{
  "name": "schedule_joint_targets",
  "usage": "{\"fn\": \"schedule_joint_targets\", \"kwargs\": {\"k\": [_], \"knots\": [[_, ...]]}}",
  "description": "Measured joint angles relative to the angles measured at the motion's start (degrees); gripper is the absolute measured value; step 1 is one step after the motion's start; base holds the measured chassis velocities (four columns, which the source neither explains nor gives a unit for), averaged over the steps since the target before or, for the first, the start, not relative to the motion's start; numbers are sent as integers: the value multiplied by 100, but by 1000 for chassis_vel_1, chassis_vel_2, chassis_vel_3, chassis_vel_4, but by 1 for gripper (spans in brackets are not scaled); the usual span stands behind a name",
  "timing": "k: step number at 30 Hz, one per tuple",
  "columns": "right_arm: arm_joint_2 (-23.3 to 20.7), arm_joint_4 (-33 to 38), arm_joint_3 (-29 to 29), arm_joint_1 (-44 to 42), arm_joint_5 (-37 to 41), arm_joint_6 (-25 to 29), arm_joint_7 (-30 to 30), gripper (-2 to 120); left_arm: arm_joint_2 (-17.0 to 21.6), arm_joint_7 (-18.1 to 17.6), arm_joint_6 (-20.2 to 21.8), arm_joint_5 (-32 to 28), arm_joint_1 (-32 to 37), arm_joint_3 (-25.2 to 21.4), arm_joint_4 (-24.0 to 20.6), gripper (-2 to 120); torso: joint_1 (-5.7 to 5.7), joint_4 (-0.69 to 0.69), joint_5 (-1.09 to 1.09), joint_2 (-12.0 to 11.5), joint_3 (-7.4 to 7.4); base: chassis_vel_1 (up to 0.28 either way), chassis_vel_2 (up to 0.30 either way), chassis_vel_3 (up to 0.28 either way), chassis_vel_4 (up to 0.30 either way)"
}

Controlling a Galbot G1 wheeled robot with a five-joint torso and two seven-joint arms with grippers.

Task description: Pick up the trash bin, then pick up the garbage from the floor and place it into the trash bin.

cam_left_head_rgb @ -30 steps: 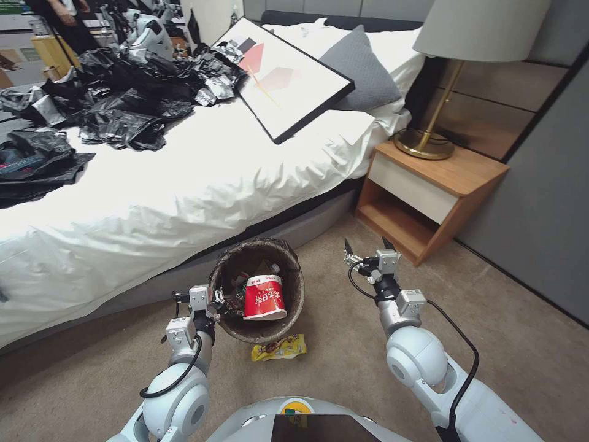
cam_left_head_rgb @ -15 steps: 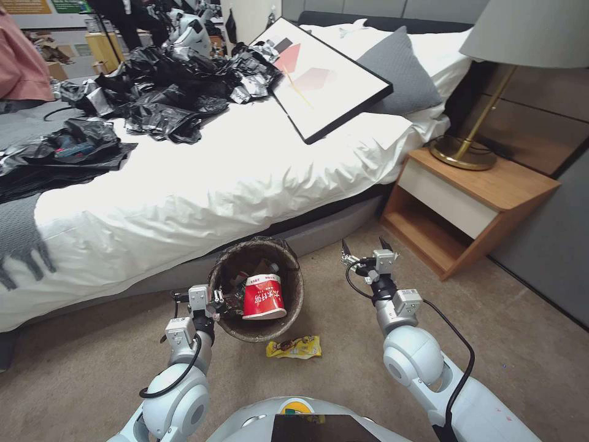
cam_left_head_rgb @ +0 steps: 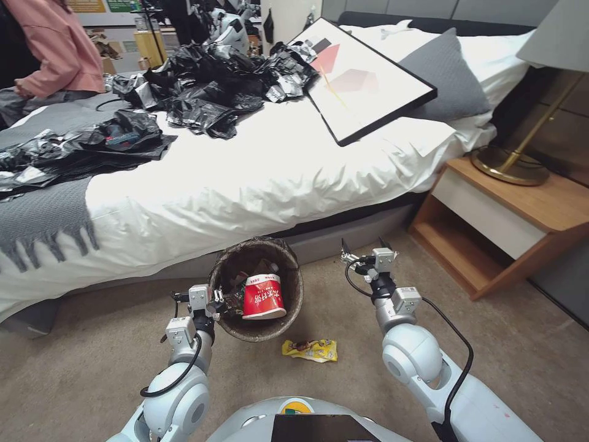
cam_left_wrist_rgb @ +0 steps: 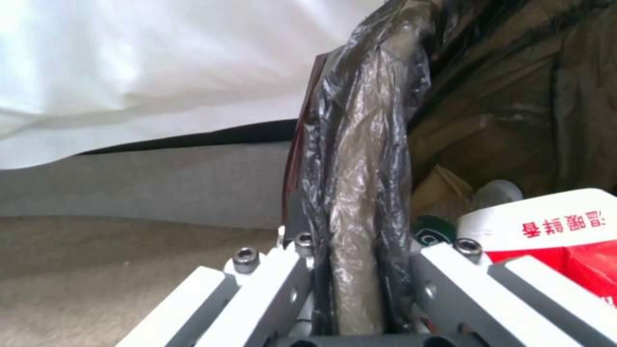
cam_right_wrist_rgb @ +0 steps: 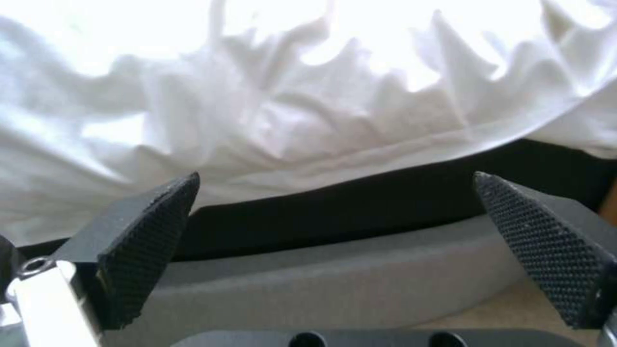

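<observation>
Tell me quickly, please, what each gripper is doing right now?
Left gripper: shut on the bin rim, bin held beside the bed.
Right gripper: open, holding nothing, raised near the bed.

left pincer (cam_left_head_rgb: pixel 216 302) clamped, right pincer (cam_left_head_rgb: pixel 364 247) wide apart, both forward

The trash bin (cam_left_head_rgb: pixel 256 288) sits at lower centre of the frame, before the bed (cam_left_head_rgb: pixel 245 184). A paper cup (cam_left_head_rgb: pixel 262 298) lies in it. The left gripper (cam_left_head_rgb: pixel 216 302) clamps its rim at the left; the right gripper (cam_left_head_rgb: pixel 363 248) hangs spread at its right. A snack wrapper (cam_left_head_rgb: pixel 310 350) lies on the floor just below-right of the bin. A nightstand (cam_left_head_rgb: pixel 509 227) stands far right.
</observation>
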Motion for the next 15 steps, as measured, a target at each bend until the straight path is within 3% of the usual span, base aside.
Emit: {"fn": "schedule_joint_targets", "kwargs": {"k": [15], "knots": [[-5,-30,-69,86,46,-63,63,100,-3,1,-6,-8,-20,1,27,0,0,0,0,0,0,62,56,65,62]]}}
